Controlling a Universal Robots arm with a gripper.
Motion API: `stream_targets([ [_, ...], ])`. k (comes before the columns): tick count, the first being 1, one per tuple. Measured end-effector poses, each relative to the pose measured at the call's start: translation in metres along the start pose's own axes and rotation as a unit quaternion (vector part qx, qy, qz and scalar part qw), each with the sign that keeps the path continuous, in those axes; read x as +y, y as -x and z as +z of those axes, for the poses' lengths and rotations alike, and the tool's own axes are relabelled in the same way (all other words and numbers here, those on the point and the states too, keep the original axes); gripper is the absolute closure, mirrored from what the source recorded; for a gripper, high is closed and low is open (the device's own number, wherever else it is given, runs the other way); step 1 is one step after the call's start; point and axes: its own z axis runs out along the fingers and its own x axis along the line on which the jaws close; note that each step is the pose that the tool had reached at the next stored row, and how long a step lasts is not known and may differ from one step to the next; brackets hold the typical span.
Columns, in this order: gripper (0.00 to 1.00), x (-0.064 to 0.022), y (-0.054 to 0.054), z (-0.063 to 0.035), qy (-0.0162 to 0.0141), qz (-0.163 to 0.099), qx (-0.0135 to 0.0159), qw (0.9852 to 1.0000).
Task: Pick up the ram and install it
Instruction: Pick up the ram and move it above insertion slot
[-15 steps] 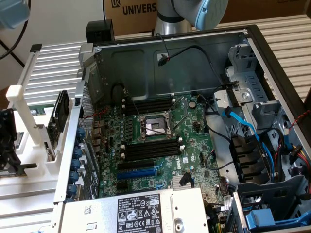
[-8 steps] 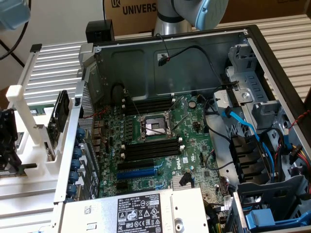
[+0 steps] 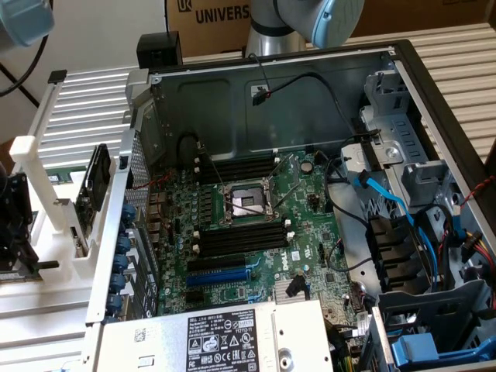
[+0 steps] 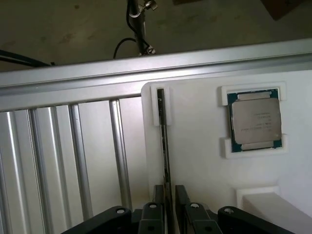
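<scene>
- The gripper (image 4: 169, 192) is straddling the ram (image 4: 164, 141) with its jaws slightly spread. A sliver of gap is showing on one side, so it is not pinching yet.
- The ram is standing on edge in the white holder (image 4: 195, 161), off at the exterior view's left and well apart from the motherboard (image 3: 256, 225).
- By my judgement, the pickup step is only beginning.
- This grasp is calling for a square squeeze on the flat faces and a straight lift.
</scene>
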Motion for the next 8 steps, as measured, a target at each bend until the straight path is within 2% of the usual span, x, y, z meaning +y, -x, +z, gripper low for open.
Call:
stream_targets([
  [8,0.78,-0.0002,0.0,-0.0001,0.0,0.0,0.0,1.0],
])
